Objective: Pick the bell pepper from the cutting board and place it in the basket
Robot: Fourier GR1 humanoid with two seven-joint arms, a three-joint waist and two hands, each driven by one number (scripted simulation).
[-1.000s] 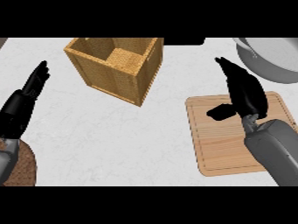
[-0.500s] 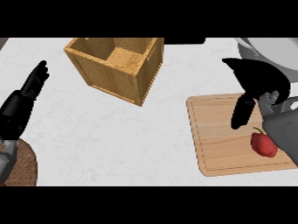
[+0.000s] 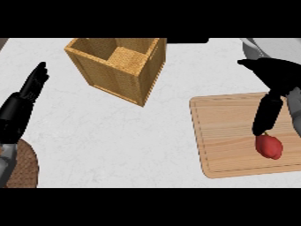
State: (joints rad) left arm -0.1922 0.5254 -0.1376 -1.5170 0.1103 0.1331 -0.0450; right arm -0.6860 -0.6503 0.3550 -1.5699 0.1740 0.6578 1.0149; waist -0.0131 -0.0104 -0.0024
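Observation:
A red bell pepper (image 3: 269,147) lies on the right part of the wooden cutting board (image 3: 227,132). My right hand (image 3: 282,73) hovers over the board's far right corner, open. One long black finger (image 3: 266,115) reaches down and ends right at the pepper's far left edge; nothing is curled round the pepper. The basket (image 3: 117,66), a tall open wooden box, stands at the far middle, left of the board. At the left edge my left hand (image 3: 19,108) rests open, fingers pointing away, holding nothing.
A grey metal bowl (image 3: 270,46) sits at the far right, partly behind my right hand. A brown woven mat (image 3: 25,167) shows at the lower left under my left forearm. White counter (image 3: 126,141) lies between basket and board.
My right hand has shifted right and toward the far edge, and the pepper it earlier hid now shows on the board. The left hand has not moved.

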